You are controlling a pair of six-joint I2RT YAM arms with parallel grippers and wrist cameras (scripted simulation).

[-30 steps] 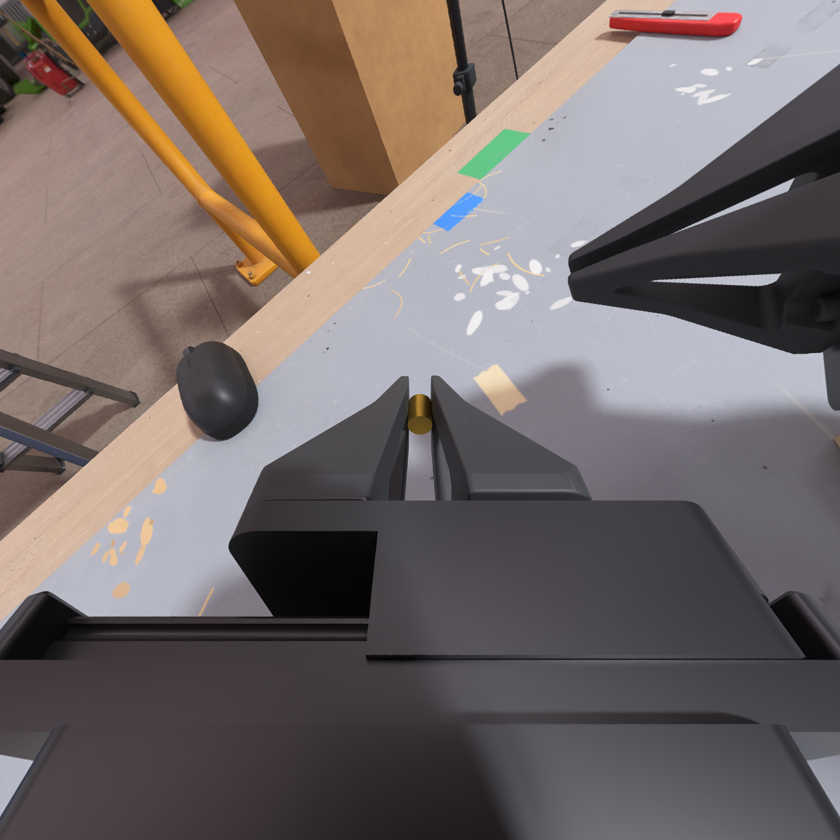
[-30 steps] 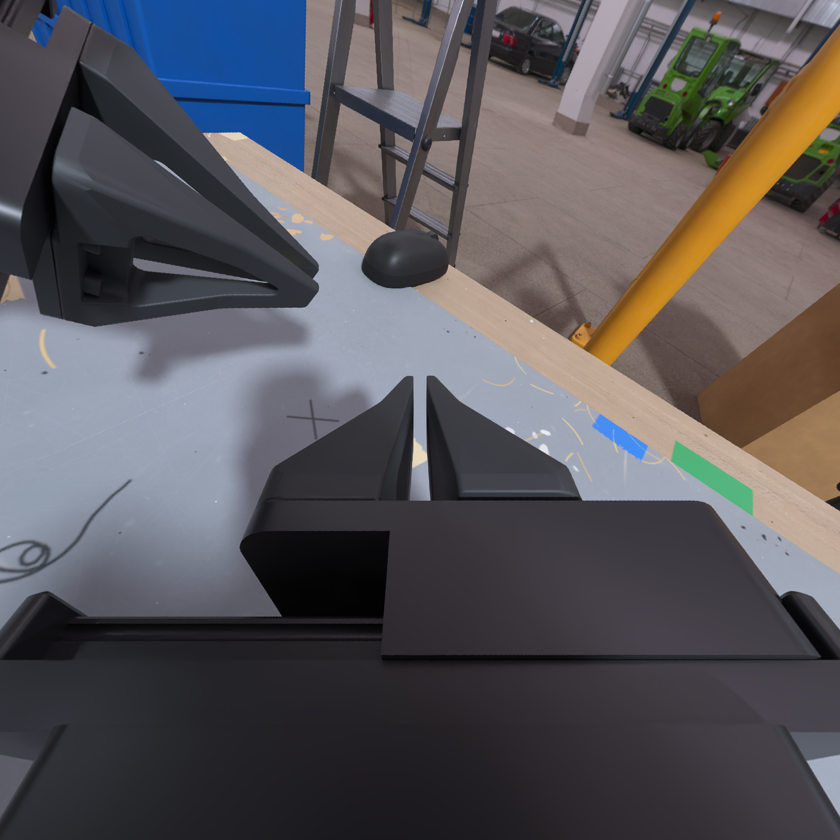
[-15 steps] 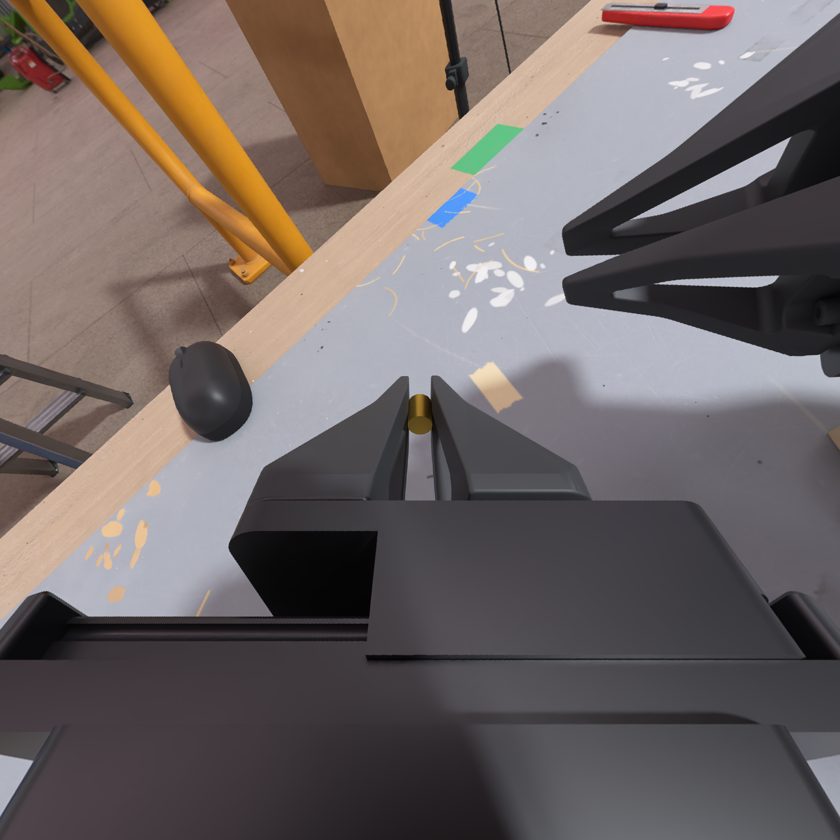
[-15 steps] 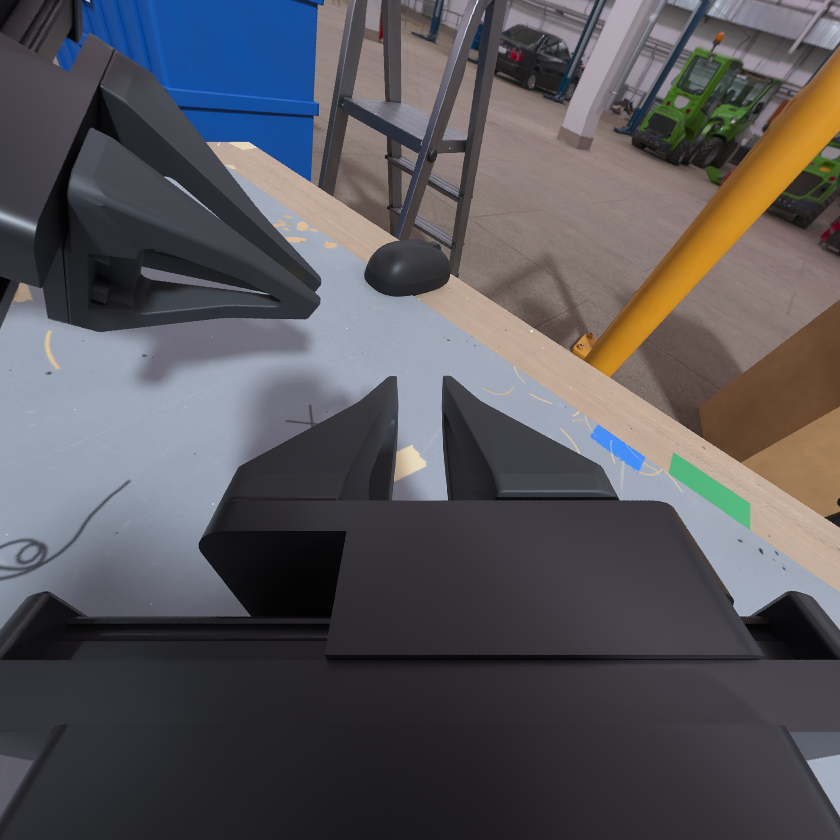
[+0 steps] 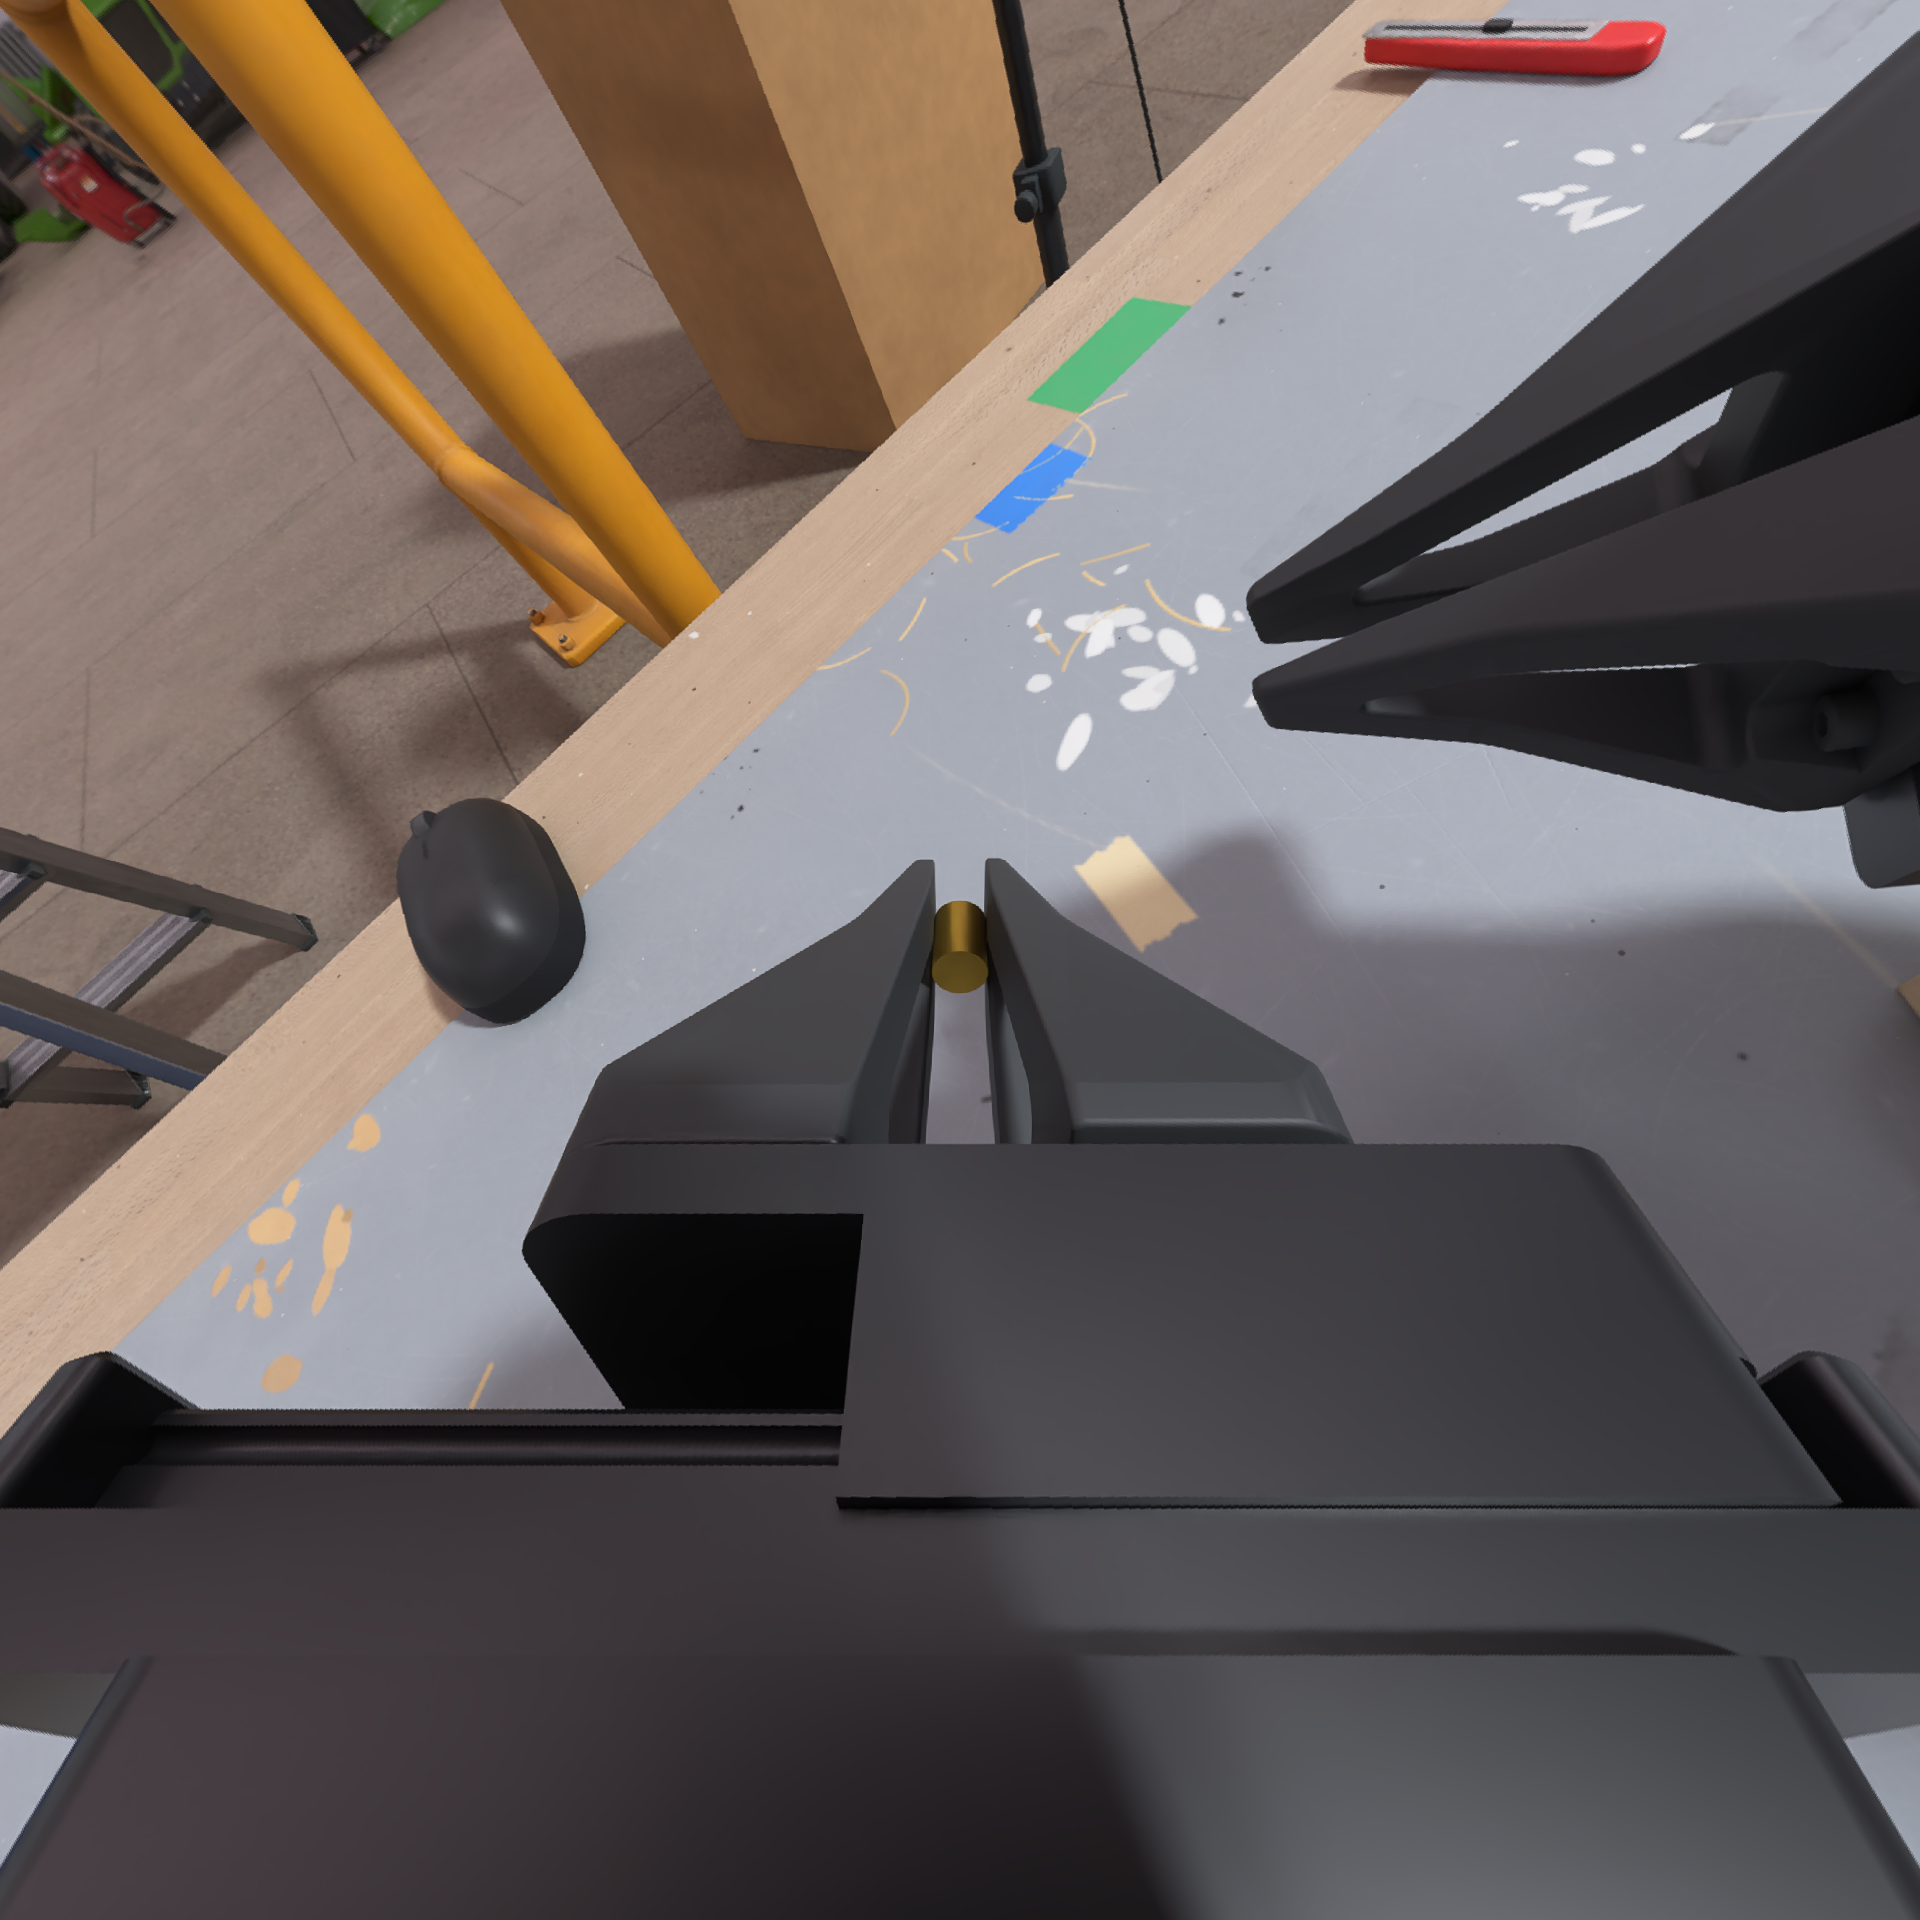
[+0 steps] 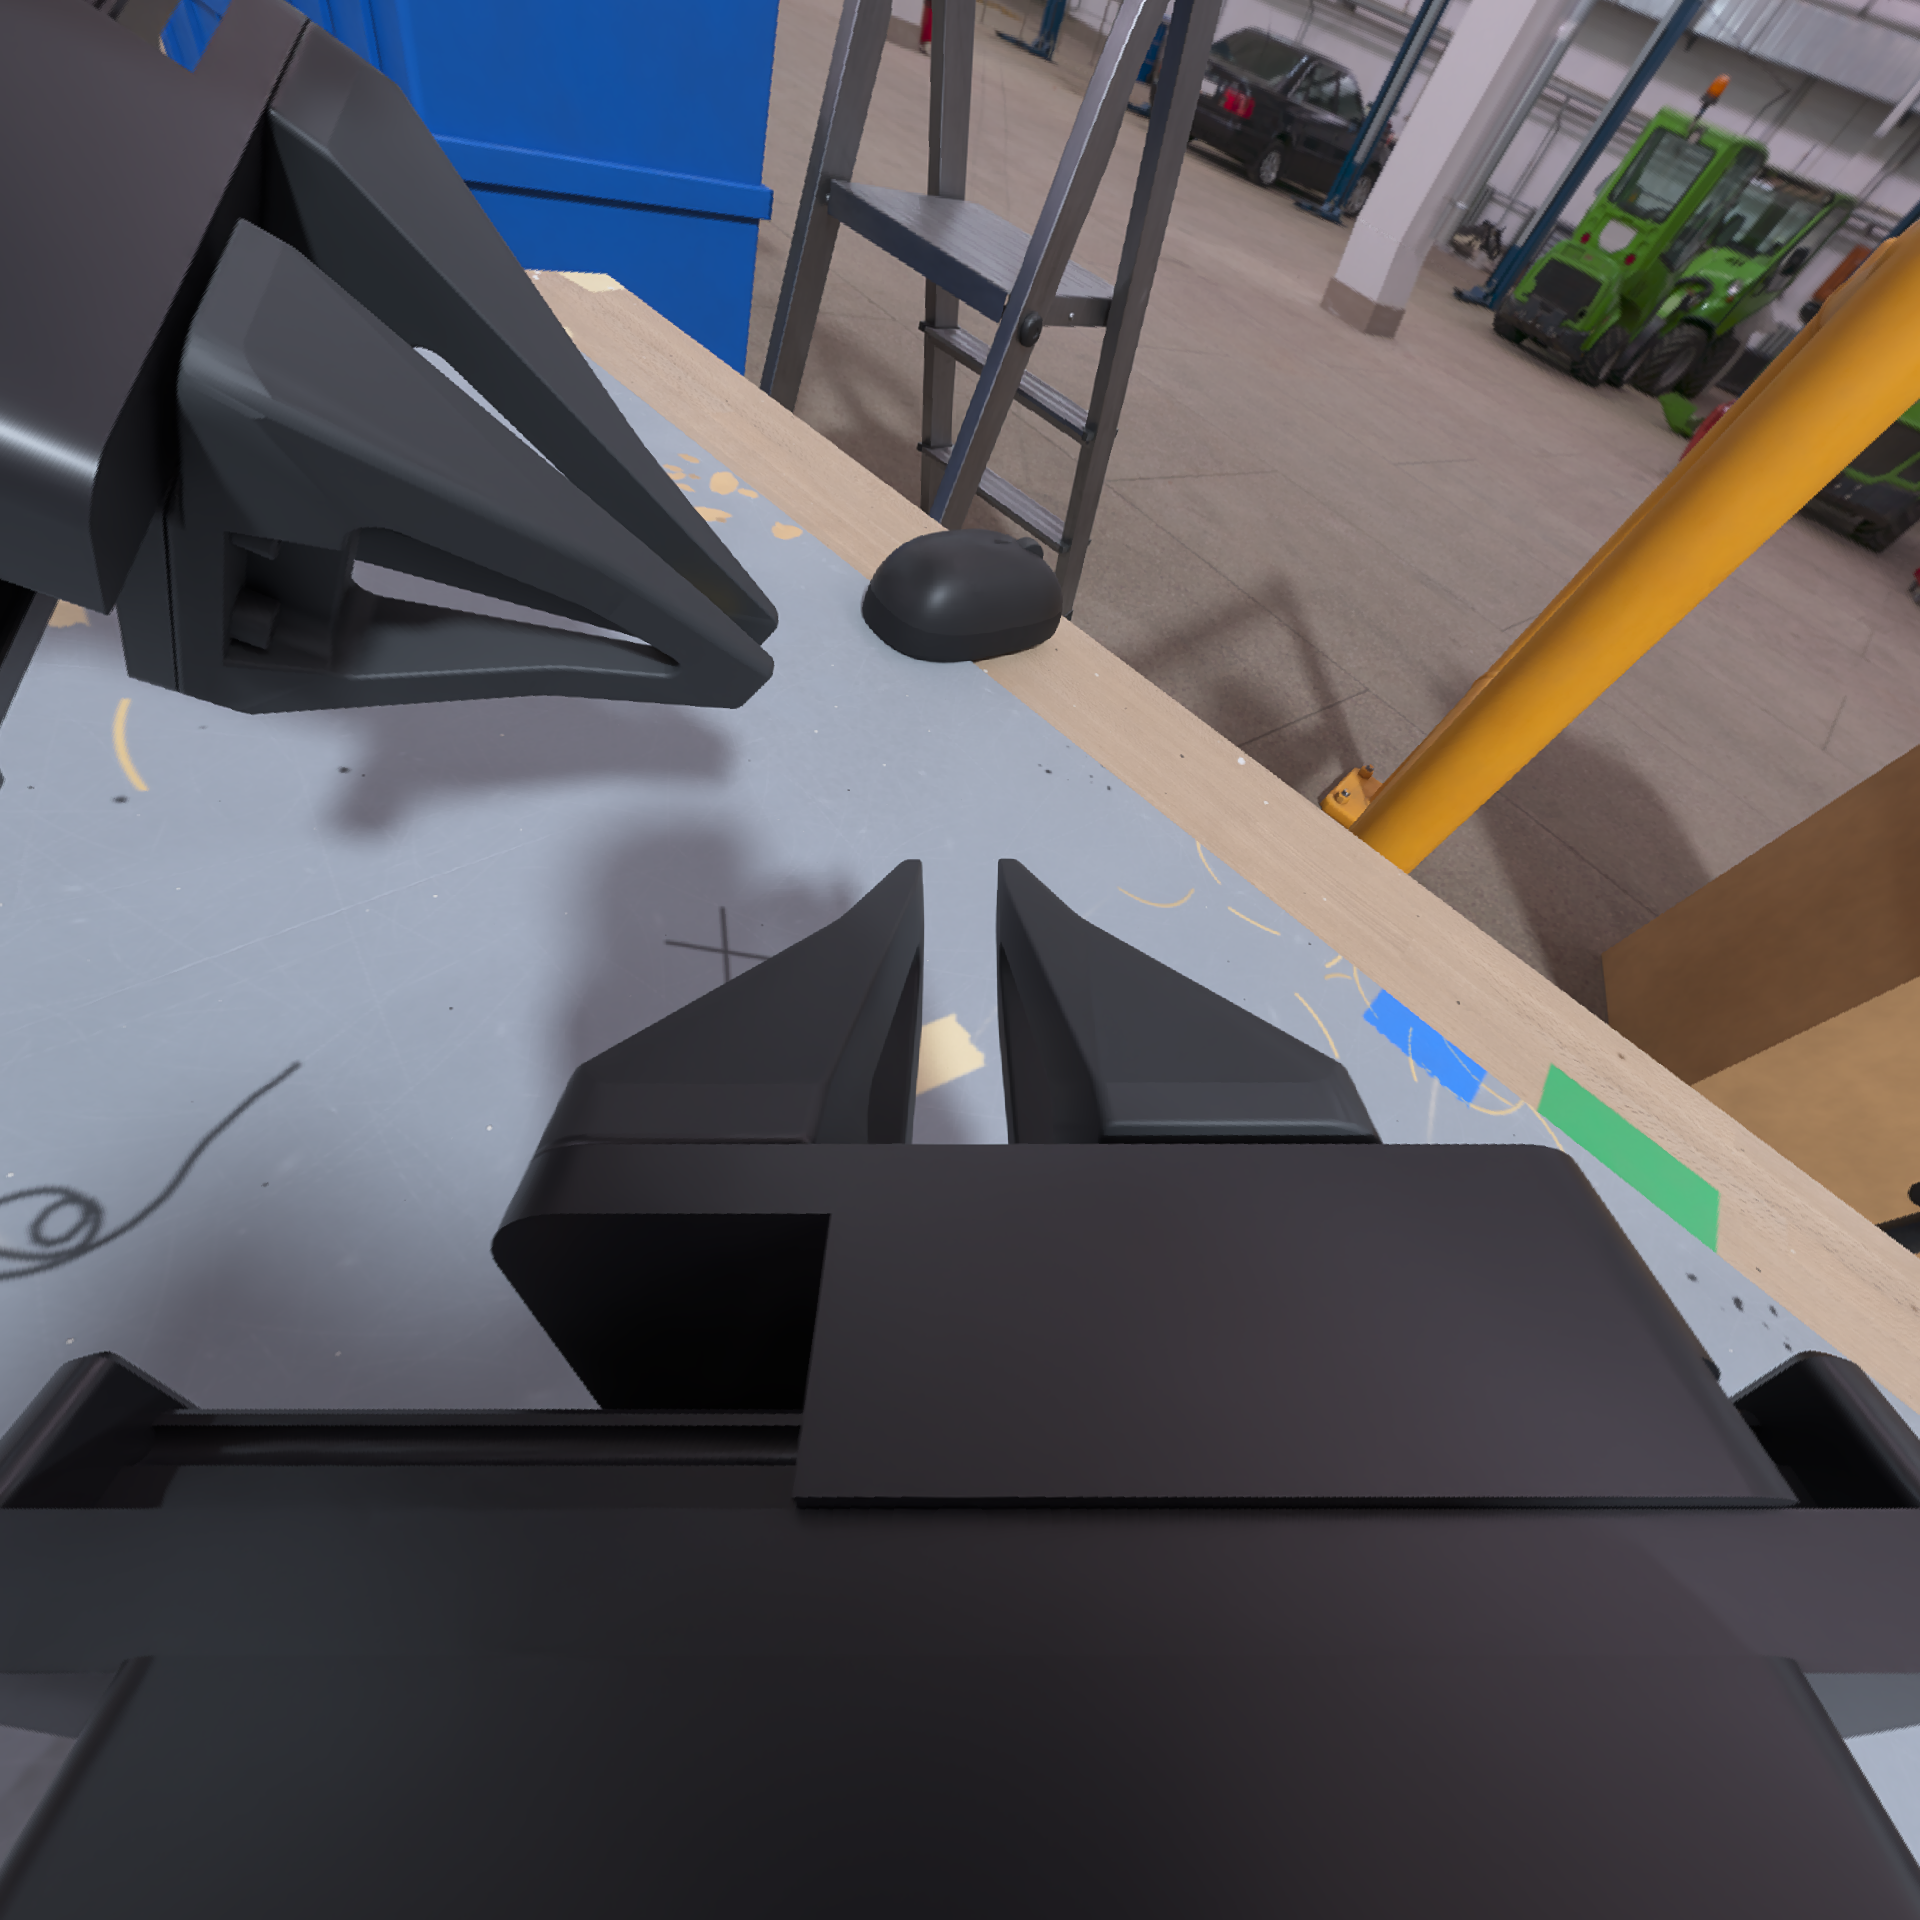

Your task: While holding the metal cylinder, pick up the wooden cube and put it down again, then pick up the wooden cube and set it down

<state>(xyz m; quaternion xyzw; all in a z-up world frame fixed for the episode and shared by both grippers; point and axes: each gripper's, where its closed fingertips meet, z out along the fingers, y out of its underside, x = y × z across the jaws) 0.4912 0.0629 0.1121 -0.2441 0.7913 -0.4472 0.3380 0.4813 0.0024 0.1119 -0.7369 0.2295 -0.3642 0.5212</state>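
My left gripper (image 5: 958, 868) is shut on the small brass-coloured metal cylinder (image 5: 958, 945) and holds it above the grey table top (image 5: 1455, 1039). My right gripper (image 6: 959, 868) is empty, its jaws a narrow gap apart, above the table. In the left wrist view it (image 5: 1252, 655) hangs to the right of my left gripper. In the right wrist view the left gripper (image 6: 769, 644) hangs at the upper left. A tan corner (image 5: 1912, 997) at the right edge may be the wooden cube; I cannot tell.
A black computer mouse (image 5: 488, 909) lies on the table's wooden edge strip (image 5: 727, 675), also in the right wrist view (image 6: 961, 597). A red utility knife (image 5: 1512, 47) lies far back. Tape patches mark the table. Beyond the edge stand a ladder (image 6: 987, 260), yellow posts and a cardboard box.
My right gripper's jaws went from almost shut to wider apart, then narrowed a little. The left gripper keeps the cylinder and has barely moved.
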